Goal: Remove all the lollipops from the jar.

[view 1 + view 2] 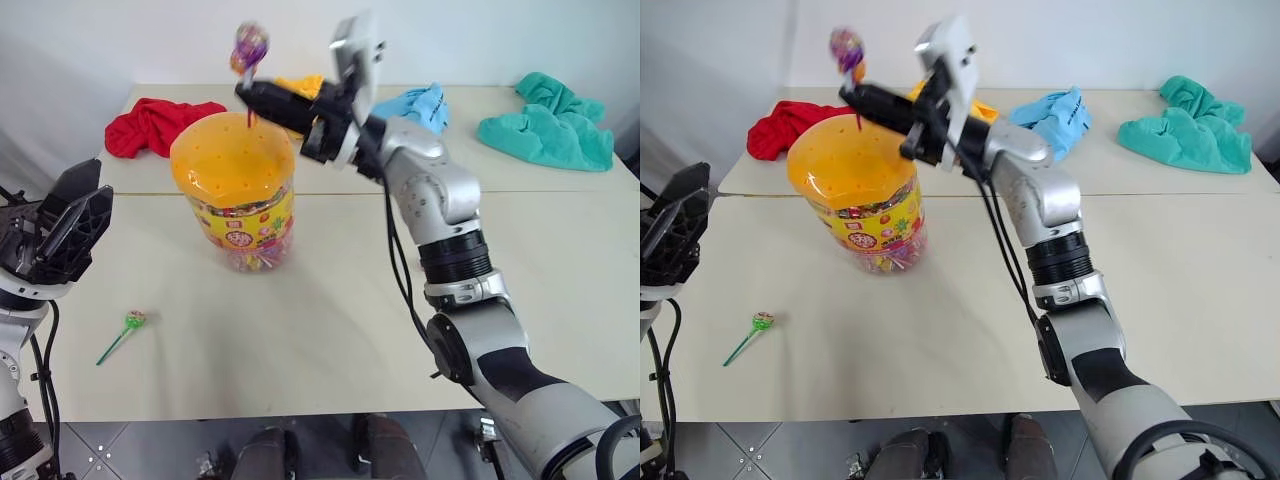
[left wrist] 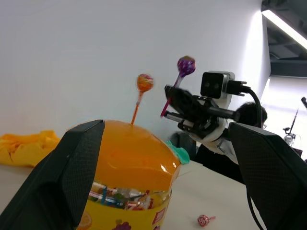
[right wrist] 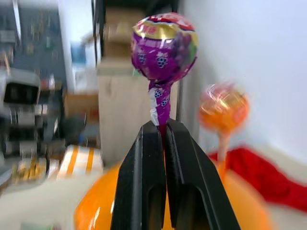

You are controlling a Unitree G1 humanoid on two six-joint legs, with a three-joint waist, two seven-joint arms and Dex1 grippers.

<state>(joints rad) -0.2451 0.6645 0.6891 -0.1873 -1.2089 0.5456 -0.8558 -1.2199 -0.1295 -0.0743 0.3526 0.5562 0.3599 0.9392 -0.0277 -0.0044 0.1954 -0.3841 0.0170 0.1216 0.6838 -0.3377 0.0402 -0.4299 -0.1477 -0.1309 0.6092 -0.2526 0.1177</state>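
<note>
A: Over on the left, the left claw (image 1: 62, 228) hangs above the near-left corner of the bench (image 1: 330, 330), fingers spread wide, nothing between them.

B: And just below it the green lollipop (image 1: 133, 320) lies flat on the bench, stick pointing toward the front edge, well apart from the jar (image 1: 235, 190).

A: The jar stands upright, left of centre, domed orange lid on, wrapped candies showing through its clear wall. Behind it a red cloth (image 1: 155, 124) lies bunched on the far side.

B: The orange lollipop (image 2: 144, 82) stands with its stick planted in the lid, head up.

A: Now the action! The right claw (image 3: 164, 132) is clamped tight on the stick of the purple lollipop (image 3: 164, 45), just under the head. From the left wrist view, the bottom of that stick hangs clear above the dome.

B: A red lollipop (image 2: 205, 220) lies on the bench beyond the jar in that same view.

A: Further right, along the back of the bench: a yellow cloth (image 1: 300, 88) behind the right arm, a blue cloth (image 1: 418, 103), then a teal cloth (image 1: 550, 122) at the far right.
</note>
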